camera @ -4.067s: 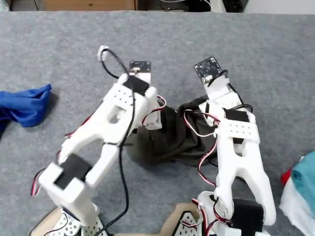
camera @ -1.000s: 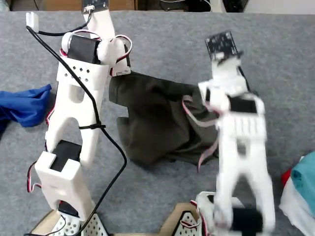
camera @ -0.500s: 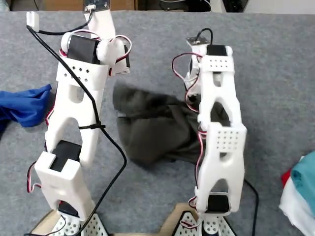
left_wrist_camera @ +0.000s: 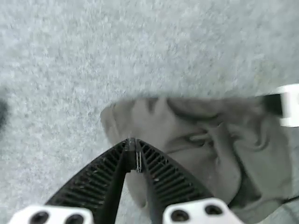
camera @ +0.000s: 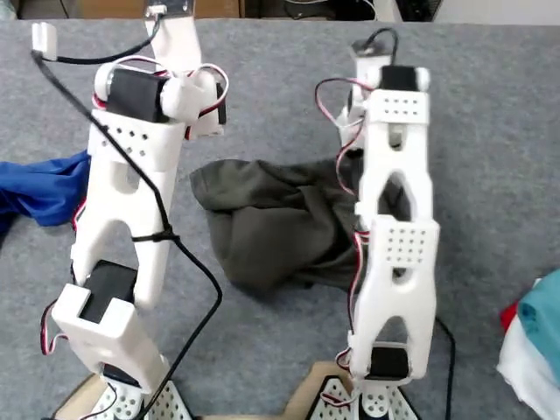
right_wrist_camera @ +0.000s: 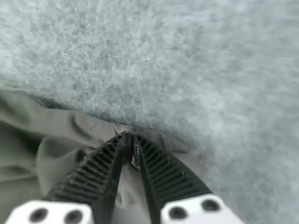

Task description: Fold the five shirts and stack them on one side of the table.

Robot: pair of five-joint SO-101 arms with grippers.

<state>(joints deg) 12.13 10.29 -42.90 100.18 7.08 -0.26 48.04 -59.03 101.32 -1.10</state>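
Olive shirt (camera: 280, 223) crumpled at mid-bench between the two arms, neither spread nor folded; bench (camera: 490, 105) covered in grey felt. Left claw (left_wrist_camera: 132, 151) shut, tips together and empty, poised above the shirt's (left_wrist_camera: 196, 135) far corner on the left side. Right claw (right_wrist_camera: 127, 140) closed at the far hem on the right side, with creases in the shirt (right_wrist_camera: 46, 140) running to its tips, so seemingly closed on a pinch of cloth. Blue garment (camera: 44, 188) bunched at the bench's left edge, well apart; teal and white cloths (camera: 534, 337) at the right edge, probably others of the five, folded or not impossible to tell. Step in hand, by judgement: spreading and flattening, ahead of any first fold; task at an early stage for this shirt. Next move, likely: left claw opened, lowered and closed on its corner, then both corners drawn apart and away at equal height, to lay the cloth flat without twisting.
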